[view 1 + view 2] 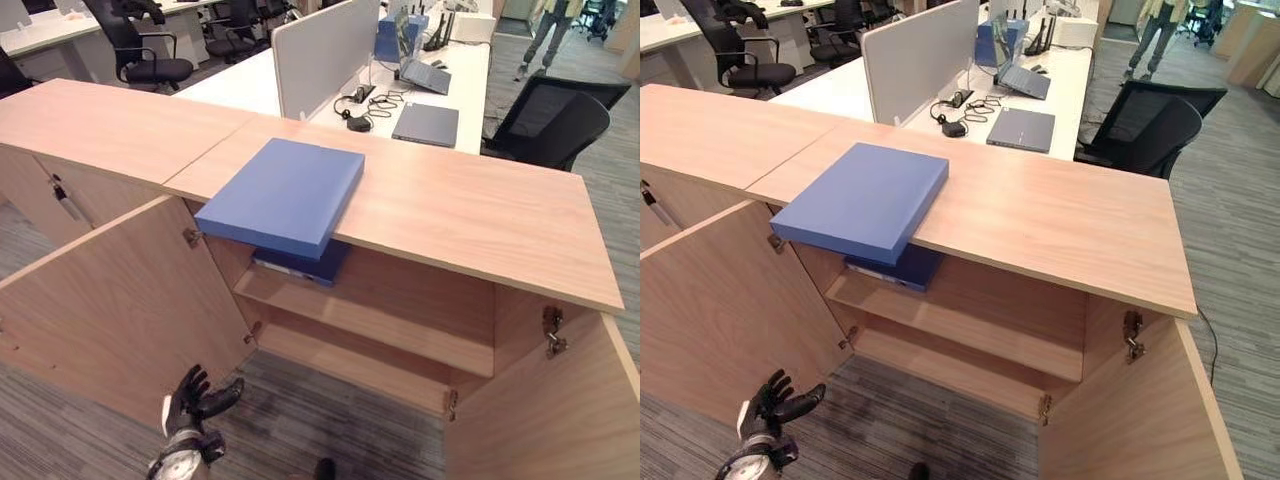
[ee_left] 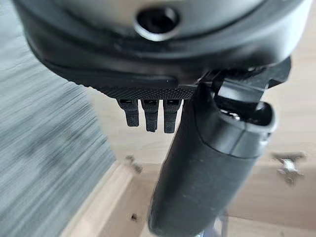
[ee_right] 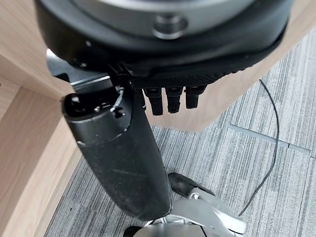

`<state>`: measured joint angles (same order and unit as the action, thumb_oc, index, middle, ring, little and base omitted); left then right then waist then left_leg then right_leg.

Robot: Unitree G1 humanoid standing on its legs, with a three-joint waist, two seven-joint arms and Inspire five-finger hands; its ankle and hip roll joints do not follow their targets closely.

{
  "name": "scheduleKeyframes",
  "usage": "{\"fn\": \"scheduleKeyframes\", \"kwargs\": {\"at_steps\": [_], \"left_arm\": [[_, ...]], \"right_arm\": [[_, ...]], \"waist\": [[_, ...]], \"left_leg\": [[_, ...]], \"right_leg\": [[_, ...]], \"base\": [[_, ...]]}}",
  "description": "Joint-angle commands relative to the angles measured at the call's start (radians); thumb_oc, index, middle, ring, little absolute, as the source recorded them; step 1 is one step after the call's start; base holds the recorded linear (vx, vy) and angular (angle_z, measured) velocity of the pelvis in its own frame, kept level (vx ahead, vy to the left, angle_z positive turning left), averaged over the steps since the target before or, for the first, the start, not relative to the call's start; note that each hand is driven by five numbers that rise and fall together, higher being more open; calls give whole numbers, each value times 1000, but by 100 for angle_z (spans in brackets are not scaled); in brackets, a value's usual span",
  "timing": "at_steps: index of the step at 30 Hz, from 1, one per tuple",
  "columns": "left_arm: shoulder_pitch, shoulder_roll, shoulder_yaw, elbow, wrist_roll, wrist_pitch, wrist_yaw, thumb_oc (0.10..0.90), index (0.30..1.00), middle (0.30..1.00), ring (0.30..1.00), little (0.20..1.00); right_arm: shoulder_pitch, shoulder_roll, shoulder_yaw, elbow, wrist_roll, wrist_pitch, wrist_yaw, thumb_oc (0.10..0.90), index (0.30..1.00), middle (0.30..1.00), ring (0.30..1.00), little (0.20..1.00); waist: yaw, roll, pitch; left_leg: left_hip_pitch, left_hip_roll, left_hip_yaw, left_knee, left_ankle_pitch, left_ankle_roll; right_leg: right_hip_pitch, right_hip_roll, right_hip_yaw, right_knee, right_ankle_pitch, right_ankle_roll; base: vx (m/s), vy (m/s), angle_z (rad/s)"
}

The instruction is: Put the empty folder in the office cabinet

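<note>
A blue folder (image 1: 283, 195) lies flat on the office cabinet's top (image 1: 470, 215), one corner overhanging the open doors within easy reach, while the robot's left hand (image 1: 196, 398) and right hand (image 3: 148, 94) hang low, fingers loosely spread, holding nothing.

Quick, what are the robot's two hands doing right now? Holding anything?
Left hand: open, fingers relaxed, holding nothing, low by the cabinet door.
Right hand: open, holding nothing, over the floor.
</note>
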<state>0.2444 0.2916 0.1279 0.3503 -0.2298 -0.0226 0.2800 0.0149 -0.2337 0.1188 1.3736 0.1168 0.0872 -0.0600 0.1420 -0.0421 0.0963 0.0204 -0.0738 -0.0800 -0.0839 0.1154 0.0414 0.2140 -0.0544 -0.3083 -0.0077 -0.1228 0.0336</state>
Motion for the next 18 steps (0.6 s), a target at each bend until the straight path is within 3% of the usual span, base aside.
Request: {"fn": "scheduleKeyframes", "kwargs": {"at_steps": [1,3,6,10,15,18], "left_arm": [[-53,102,117,-211,238,-93,99,800,900,900,900,900],[-72,110,169,-319,287,-112,150,800,900,900,900,900],[-121,95,191,-432,230,-151,176,800,900,900,900,900],[-214,136,211,-606,374,-166,267,800,900,900,900,900],[-297,245,166,-670,572,-153,276,800,900,900,900,900],[-335,288,131,-677,621,-154,263,800,900,900,900,900]], "right_arm": [[-28,-23,7,55,-46,-22,-23,800,900,900,900,900],[-14,-18,10,62,-52,-25,-22,800,900,900,900,900],[-7,-14,25,61,-52,-32,-21,800,900,900,900,900],[-6,0,34,68,-46,-43,-26,800,900,900,900,900],[-15,-10,43,86,-64,-46,-35,800,900,900,900,900],[-22,-16,45,94,-71,-44,-35,800,900,900,900,900]], "waist": [[27,0,-9],[27,-5,-15],[23,-6,-18],[17,-2,-31],[8,8,-38],[4,10,-40]], "left_leg": [[73,15,10,-3,-140,-17],[80,15,9,-3,-145,-20],[88,16,7,-3,-149,-20],[105,14,12,-3,-162,-24],[123,14,20,-3,-175,-27],[130,14,25,-3,-181,-28]], "right_leg": [[-47,-79,10,-6,97,94],[-39,-81,2,-12,97,96],[-32,-83,-1,-15,98,96],[-19,-87,-7,-21,99,102],[-5,-90,-9,-25,100,105],[-1,-90,-8,-29,102,106]], "base": [[33,-10,9],[32,-7,6],[10,-2,1],[44,11,0],[19,7,-2],[6,4,1]]}}
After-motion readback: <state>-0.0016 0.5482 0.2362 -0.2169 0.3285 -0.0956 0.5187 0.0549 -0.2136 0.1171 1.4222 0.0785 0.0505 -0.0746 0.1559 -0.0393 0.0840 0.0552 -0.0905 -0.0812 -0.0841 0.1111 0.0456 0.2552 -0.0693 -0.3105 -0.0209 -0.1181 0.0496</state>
